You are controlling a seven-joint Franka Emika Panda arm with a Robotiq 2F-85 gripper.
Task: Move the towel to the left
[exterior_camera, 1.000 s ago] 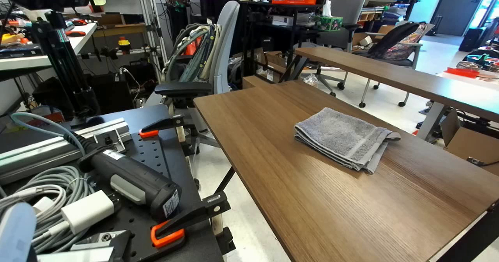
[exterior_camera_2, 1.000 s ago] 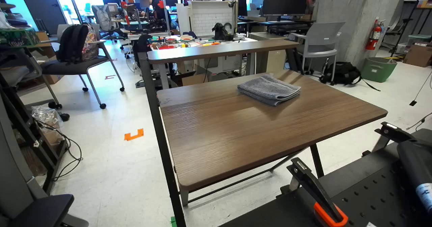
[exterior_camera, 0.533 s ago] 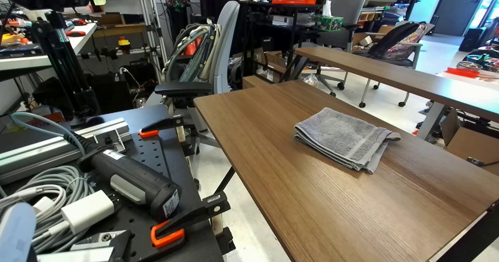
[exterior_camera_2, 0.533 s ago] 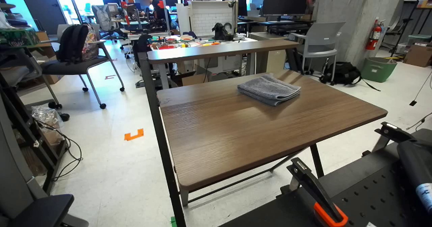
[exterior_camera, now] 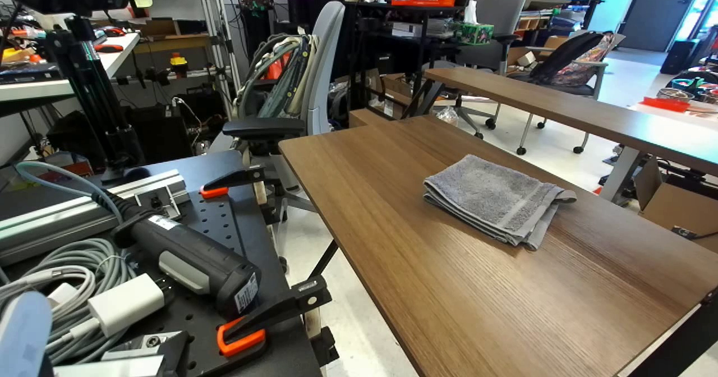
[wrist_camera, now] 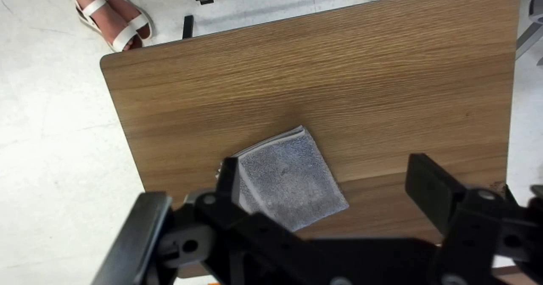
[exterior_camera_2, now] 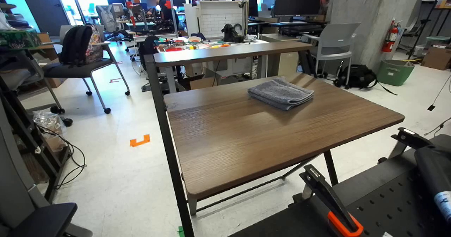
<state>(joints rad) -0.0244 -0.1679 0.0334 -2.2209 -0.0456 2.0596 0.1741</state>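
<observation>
The towel is a folded grey cloth with a faint lighter stripe. It lies flat on the brown wooden table (exterior_camera: pixel 387 220) in both exterior views (exterior_camera: pixel 488 197) (exterior_camera_2: pixel 280 93). In the wrist view the towel (wrist_camera: pixel 292 174) shows below the jaws, nearer the left finger, which hides part of its left side. My gripper (wrist_camera: pixel 324 164) is open with a wide gap and nothing between its fingers. It appears to be well above the towel, not touching it. The gripper is out of view in both exterior views.
A raised wooden shelf (exterior_camera_2: pixel 232 53) runs along one long side of the table. A black perforated bench with orange clamps (exterior_camera: pixel 241 338), cables and a black handheld device (exterior_camera: pixel 190 259) stands beside the other side. A person's sandalled feet (wrist_camera: pixel 121 26) are near a table corner.
</observation>
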